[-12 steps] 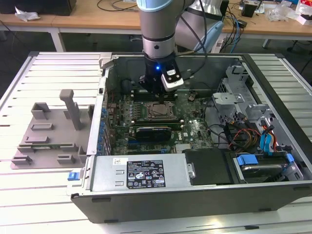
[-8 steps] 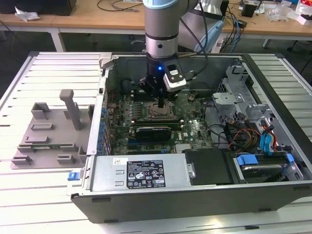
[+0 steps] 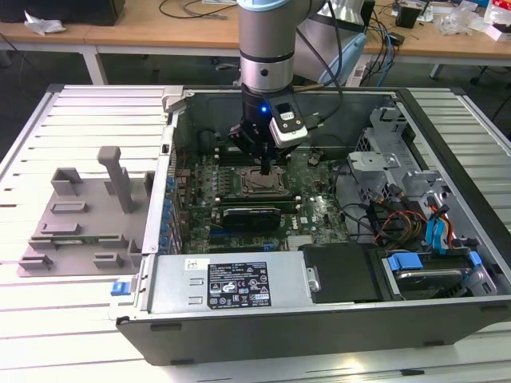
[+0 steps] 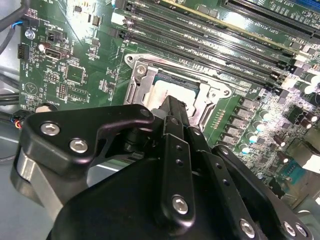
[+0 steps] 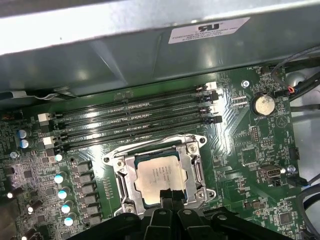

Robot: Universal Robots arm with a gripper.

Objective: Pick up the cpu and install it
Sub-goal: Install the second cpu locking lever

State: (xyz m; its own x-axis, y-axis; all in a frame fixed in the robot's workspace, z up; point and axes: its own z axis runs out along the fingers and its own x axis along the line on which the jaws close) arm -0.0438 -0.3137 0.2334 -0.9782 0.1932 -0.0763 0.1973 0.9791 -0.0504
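Reaching down into the open computer case, the gripper has its jaws drawn close together, their tips at the edge of the cpu. The flat silver-grey square lies in the metal socket frame on the green motherboard. Beside the case on the slatted table stands a grey fixture tray.

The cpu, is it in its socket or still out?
In. The cpu lies flat inside the metal socket frame on the motherboard, with the gripper right at its edge.
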